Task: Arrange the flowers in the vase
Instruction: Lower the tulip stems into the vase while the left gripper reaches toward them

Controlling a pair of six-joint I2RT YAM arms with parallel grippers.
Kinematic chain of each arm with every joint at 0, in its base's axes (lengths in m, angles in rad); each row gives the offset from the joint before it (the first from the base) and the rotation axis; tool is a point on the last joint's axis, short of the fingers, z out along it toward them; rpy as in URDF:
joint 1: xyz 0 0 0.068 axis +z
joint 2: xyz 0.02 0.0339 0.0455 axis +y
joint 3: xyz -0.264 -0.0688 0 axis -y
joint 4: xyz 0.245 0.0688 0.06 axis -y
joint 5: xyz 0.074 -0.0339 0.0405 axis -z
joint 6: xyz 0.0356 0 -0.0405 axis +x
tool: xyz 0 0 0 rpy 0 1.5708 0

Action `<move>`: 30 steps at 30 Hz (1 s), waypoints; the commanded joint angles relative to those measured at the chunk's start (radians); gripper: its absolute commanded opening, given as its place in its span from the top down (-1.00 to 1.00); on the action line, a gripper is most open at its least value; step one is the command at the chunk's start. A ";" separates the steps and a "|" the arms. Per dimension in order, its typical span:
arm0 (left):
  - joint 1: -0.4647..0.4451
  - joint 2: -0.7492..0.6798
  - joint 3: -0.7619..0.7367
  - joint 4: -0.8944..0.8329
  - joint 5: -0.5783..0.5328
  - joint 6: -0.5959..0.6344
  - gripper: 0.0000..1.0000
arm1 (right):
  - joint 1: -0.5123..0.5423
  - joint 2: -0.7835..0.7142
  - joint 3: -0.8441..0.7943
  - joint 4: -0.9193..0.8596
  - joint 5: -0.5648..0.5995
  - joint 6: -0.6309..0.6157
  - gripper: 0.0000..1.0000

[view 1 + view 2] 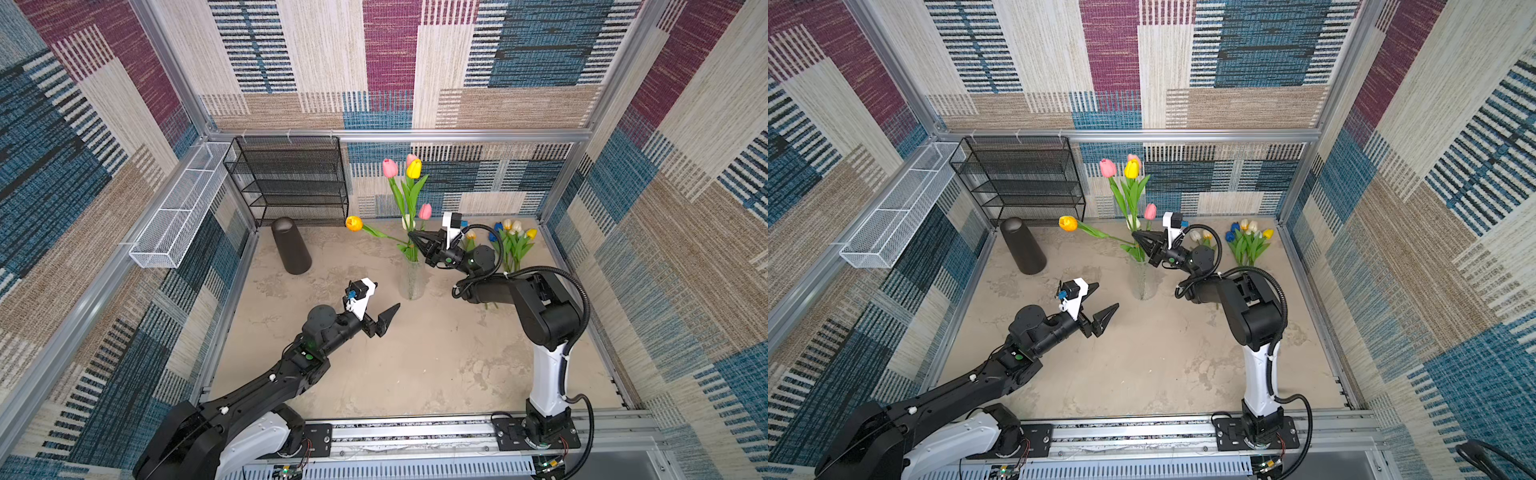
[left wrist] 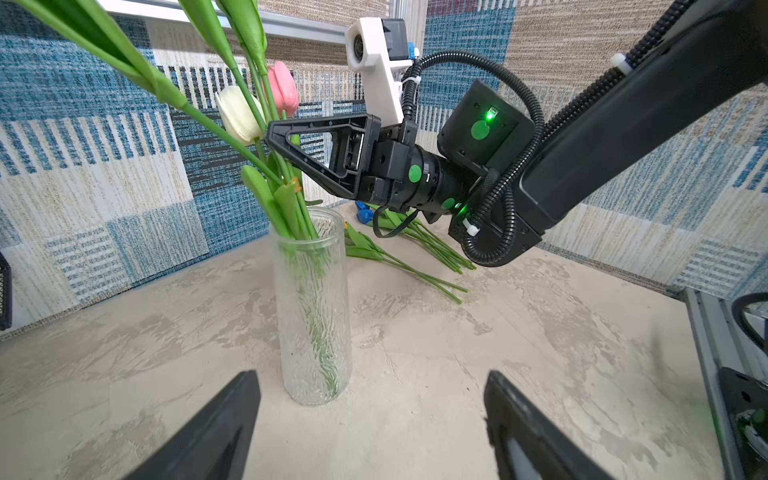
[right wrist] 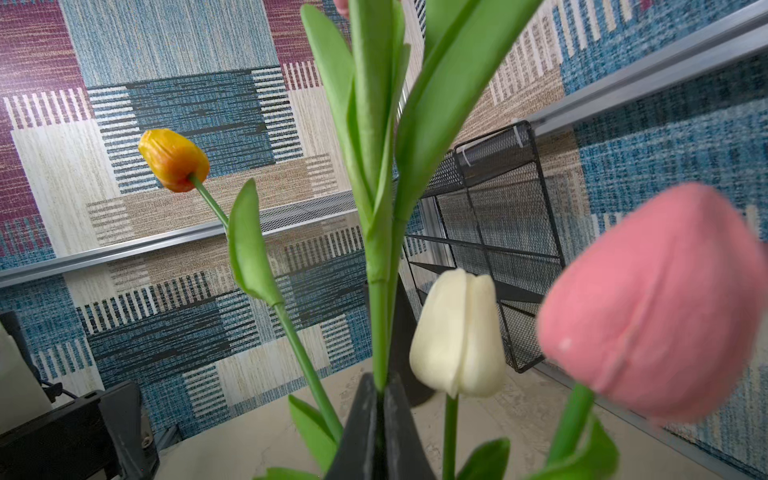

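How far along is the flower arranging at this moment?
Done: several tulips already stand in the glass vase, the orange tulip leaning out sideways. In hand: the right end effector is shut on a stem just above the vase mouth; the left end effector is open and empty nearby. Left: a bunch of loose tulips lies on the table at its far right.

The pink tulip [image 3: 652, 299] looks blurred, clipped at the edge.
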 commanded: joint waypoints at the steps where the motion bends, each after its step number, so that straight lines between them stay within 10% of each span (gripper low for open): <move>1: 0.000 0.010 0.004 0.016 0.007 0.030 -0.75 | 0.003 0.008 0.005 0.373 -0.010 0.022 1.00; 19: 0.006 -0.082 0.160 -0.180 -0.042 0.066 -0.74 | 0.003 -0.175 0.004 0.240 -0.004 0.000 1.00; 30: 0.040 -0.039 0.458 -0.396 0.081 0.062 -0.18 | 0.005 -0.346 -0.032 0.060 -0.033 -0.045 1.00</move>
